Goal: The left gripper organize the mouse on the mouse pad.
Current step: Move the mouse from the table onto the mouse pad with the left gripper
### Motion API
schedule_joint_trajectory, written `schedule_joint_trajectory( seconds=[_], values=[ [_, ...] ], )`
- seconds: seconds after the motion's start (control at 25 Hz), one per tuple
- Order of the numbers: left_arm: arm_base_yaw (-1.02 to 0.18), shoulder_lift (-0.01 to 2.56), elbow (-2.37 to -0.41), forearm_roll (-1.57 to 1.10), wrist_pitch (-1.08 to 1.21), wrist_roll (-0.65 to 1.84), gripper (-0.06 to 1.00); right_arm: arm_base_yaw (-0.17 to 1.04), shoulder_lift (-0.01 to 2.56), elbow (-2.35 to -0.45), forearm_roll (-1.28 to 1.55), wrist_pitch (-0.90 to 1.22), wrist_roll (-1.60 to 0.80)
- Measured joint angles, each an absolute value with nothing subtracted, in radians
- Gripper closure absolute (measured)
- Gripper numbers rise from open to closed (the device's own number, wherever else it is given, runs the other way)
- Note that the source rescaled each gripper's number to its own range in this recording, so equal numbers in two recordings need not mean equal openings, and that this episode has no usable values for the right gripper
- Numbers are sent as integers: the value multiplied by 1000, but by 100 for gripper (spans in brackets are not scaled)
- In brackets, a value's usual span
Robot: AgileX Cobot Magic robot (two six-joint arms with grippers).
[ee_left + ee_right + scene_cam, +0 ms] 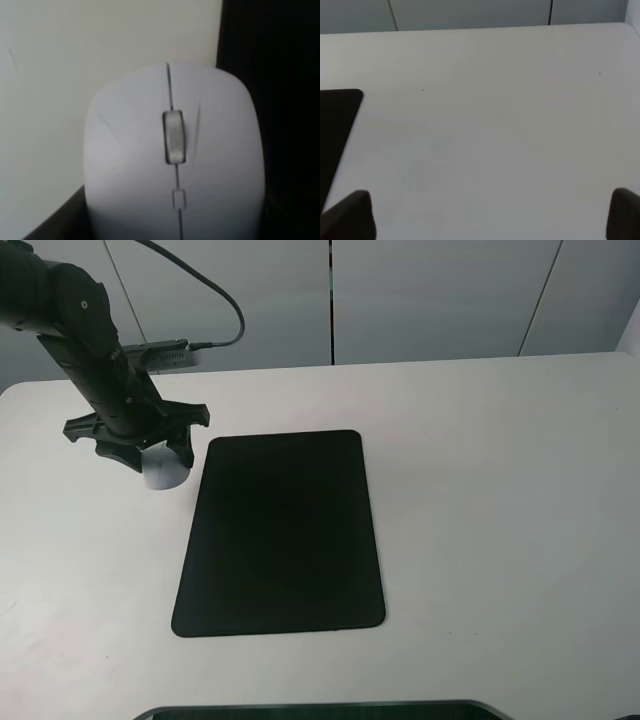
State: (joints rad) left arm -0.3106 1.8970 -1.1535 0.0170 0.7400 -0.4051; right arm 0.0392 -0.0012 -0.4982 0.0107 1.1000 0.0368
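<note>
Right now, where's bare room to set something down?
The large flat matte black mouse pad is wholly bare; so is the white table to its right. Crowded only off the pad's far left corner, where the left gripper holds the small white mouse.

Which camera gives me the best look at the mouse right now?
Left wrist: the mouse fills the frame, scroll wheel and seam plain. Exterior high shows only a sliver of it in the left gripper, beside the pad. Right wrist shows no mouse, only a pad corner and table.
</note>
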Motion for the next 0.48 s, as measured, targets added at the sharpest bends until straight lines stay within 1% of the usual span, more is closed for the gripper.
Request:
schedule_joint_trajectory(
  seconds=[0.24,0.48],
  values=[
    [-349,1897,-1213,0,756,-394,92,39,-1,-498,11,1100,37],
    [-405,1905,-1223,-6,759,-374,92,39,-1,-498,11,1098,37]
  ],
)
